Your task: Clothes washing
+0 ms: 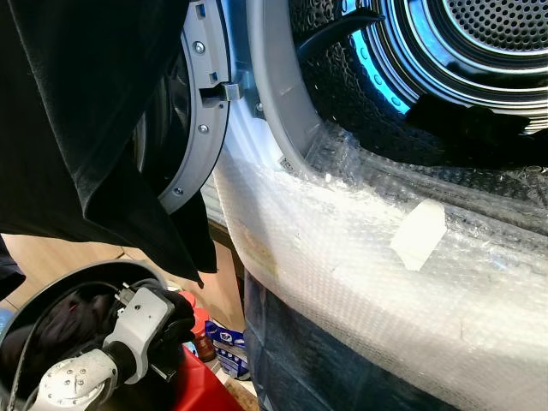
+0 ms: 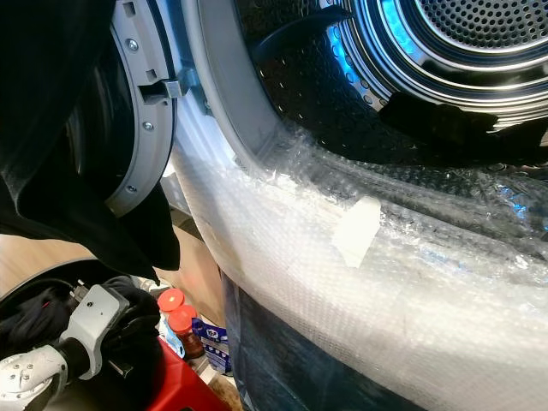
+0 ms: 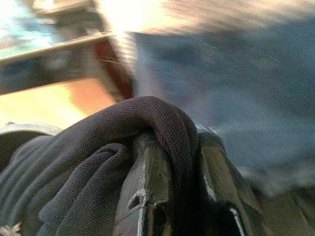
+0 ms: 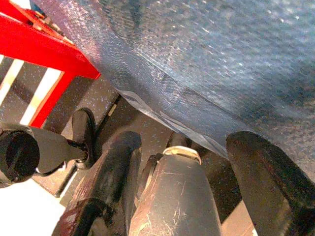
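Bubble wrap point(image 1: 360, 282) covers the front of the big washing machine point(image 1: 265, 94) right in front of me, with a strip of pale tape point(image 1: 419, 234) stuck on it. Its round door point(image 1: 184, 128) is swung open on my left, and the shiny drum point(image 1: 479, 43) inside glows blue, with something dark lying at the drum's low edge. A big black cloth point(image 1: 94, 128) hangs down in front of the door. Down low on my left is a round bin with a dark rim point(image 1: 51, 282), and beside it is a red stand point(image 2: 184, 385) with two red-capped bottles point(image 2: 175, 317). My left gripper point(image 3: 182, 196) is down by the bin, fingers squeezed tight on a fold of dark cloth point(image 3: 98, 162). My right gripper point(image 4: 187, 162) hangs low near the machine's wrapped front, fingers wide apart, holding nothing.
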